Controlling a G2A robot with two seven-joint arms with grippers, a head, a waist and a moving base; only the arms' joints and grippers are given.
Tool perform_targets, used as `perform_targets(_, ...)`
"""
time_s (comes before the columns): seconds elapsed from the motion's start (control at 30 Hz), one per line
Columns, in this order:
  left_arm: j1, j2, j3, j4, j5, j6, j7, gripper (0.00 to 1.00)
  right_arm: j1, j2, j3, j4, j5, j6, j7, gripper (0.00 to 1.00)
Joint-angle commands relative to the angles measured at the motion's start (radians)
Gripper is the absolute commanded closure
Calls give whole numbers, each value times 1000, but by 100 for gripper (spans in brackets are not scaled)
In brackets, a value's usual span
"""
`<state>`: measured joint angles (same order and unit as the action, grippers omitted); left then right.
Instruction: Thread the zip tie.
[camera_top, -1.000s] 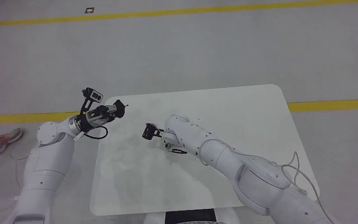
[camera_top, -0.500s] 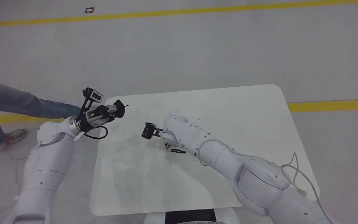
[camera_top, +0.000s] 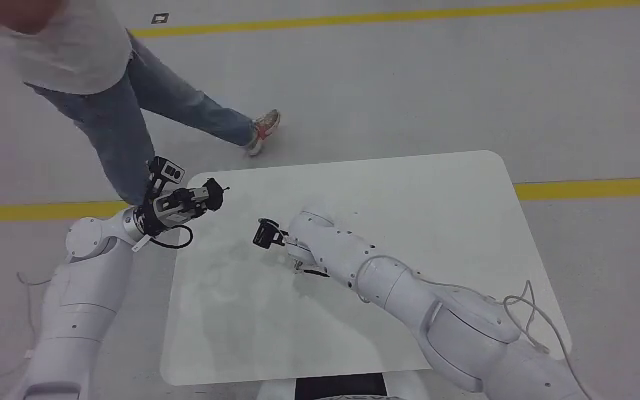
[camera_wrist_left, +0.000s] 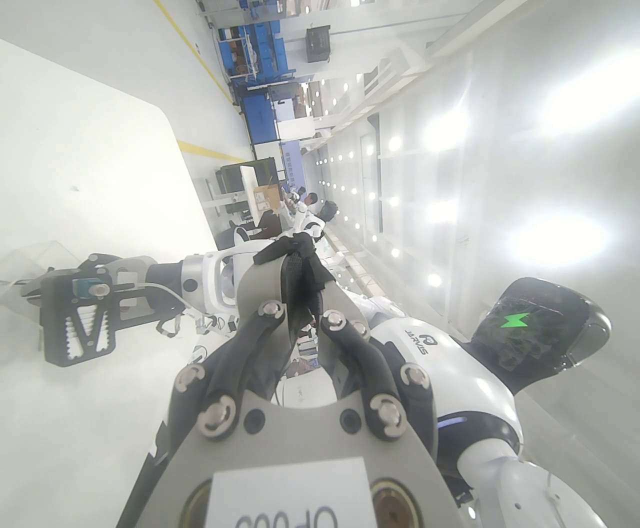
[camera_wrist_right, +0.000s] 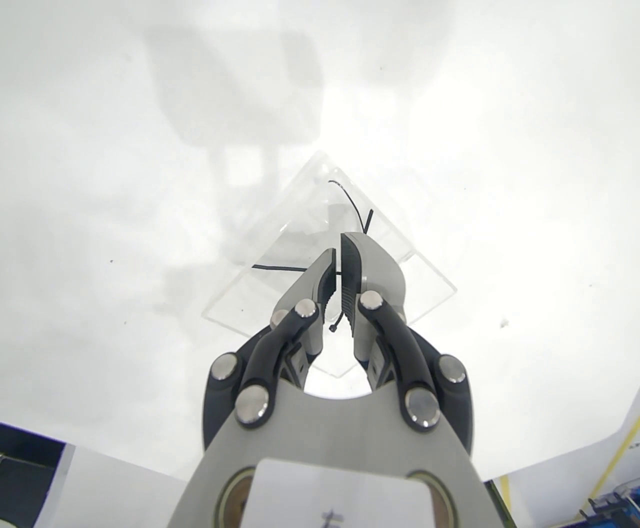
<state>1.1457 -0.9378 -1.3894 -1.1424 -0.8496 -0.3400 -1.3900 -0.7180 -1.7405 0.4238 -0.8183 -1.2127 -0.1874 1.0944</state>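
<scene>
A thin black zip tie (camera_wrist_right: 350, 197) lies across a clear square plate (camera_wrist_right: 425, 290) on the white table (camera_top: 430, 200). My right gripper (camera_wrist_right: 336, 252) points down at the plate, shut on the zip tie; the strand runs between its pads and the tie's small head (camera_wrist_right: 332, 327) hangs just behind them. In the top view that gripper (camera_top: 293, 256) is near the table's middle left. My left gripper (camera_top: 218, 190) hangs in the air over the table's left edge, apart from the plate. Its fingers (camera_wrist_left: 280, 280) are shut, and I see a crumpled black thing at their tips.
The right arm's wrist camera mount (camera_wrist_left: 75, 310) stands beside the clear plate (camera_wrist_left: 30, 260) in the left wrist view. The table's right half and near side are bare white surface. A yellow floor line (camera_top: 570, 188) runs past the table.
Both arms stay almost where they were. The right wrist has edged very slightly to the left.
</scene>
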Motion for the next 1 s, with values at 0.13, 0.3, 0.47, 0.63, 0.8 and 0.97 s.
perform_targets(0.13,0,0,0,0,0,0,0,100,-21,12,14,-40,-47,24,19,91)
perform_targets(0.3,0,0,0,0,0,0,0,100,-37,17,25,-49,-73,31,26,87)
perform_targets(0.47,0,0,0,0,0,0,0,100,-45,16,36,-41,-81,28,25,81)
perform_targets(0.63,0,0,0,0,0,0,0,100,-46,11,46,-28,-81,24,27,68)
perform_targets(0.8,0,0,0,0,0,0,0,100,-44,3,56,-7,-72,12,21,67)
perform_targets(0.97,0,0,0,0,0,0,0,100,-39,-4,65,15,-64,2,12,68)
